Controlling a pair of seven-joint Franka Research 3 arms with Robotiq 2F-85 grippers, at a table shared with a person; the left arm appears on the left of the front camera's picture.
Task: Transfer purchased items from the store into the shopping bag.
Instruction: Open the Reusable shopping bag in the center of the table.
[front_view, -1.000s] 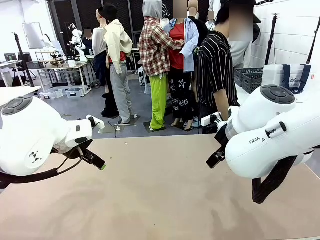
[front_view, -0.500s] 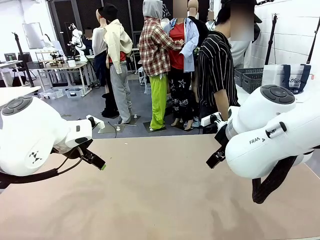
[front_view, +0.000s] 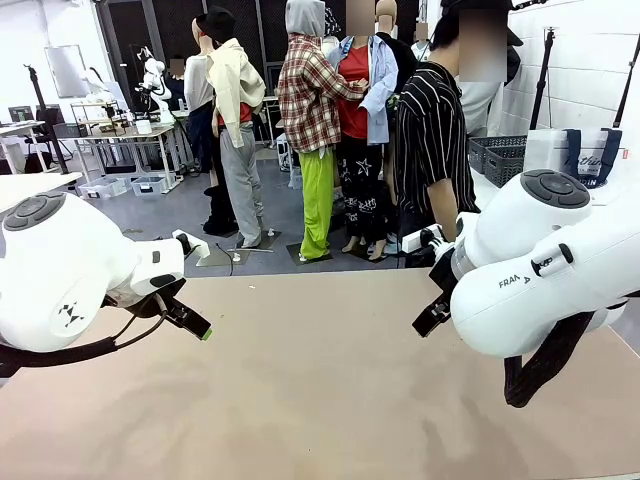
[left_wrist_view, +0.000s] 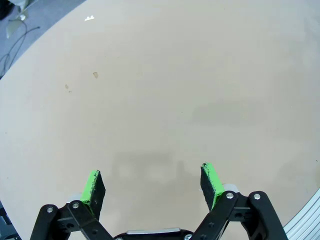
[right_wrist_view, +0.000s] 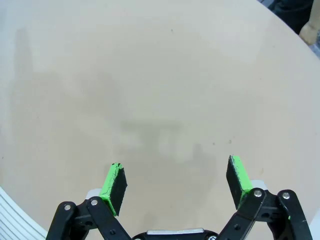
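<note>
Open tabletop (front_view: 320, 390), left arm (front_view: 60, 275), right arm (front_view: 545, 270) flanking, person (front_view: 432, 150) apparently at far edge

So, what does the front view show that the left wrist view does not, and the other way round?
Front view: the white bodies of the left arm and the right arm, and a person in a striped shirt standing at the far side. Left wrist view: the left claw open, its green pads wide apart and holding nothing, and small marks on the surface. Both: the tan table.
</note>
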